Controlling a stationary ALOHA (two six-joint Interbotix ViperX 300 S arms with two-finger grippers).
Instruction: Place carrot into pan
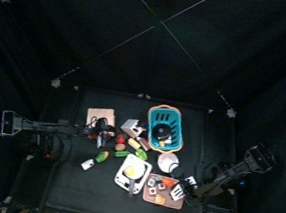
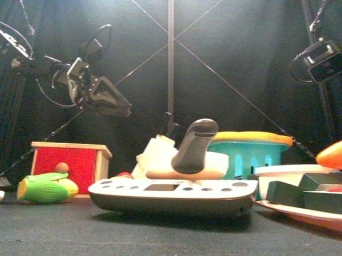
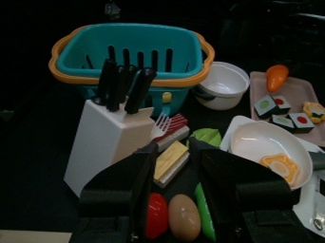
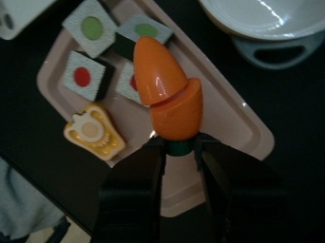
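Note:
The orange carrot (image 4: 169, 90) with a green top is in my right gripper (image 4: 180, 157), which is shut on its stem end, over the pink tray (image 4: 235, 133) of toy sushi. It also shows at the tray's far end in the left wrist view (image 3: 277, 77) and at the right edge of the front view (image 2: 330, 152). The white pan (image 3: 260, 142) with a yellow piece in it lies beside the tray, also seen from the top (image 1: 132, 170). My left gripper (image 3: 178, 157) is open and empty, raised above small toy foods.
A teal basket (image 3: 127, 47), a white knife block (image 3: 108, 133) and a white bowl (image 3: 226, 84) stand behind the pan. A white vessel (image 4: 273, 19) lies just past the tray. A red box (image 2: 70, 165) and a white toy stove with the pan's black handle (image 2: 174, 192) above it are at the front.

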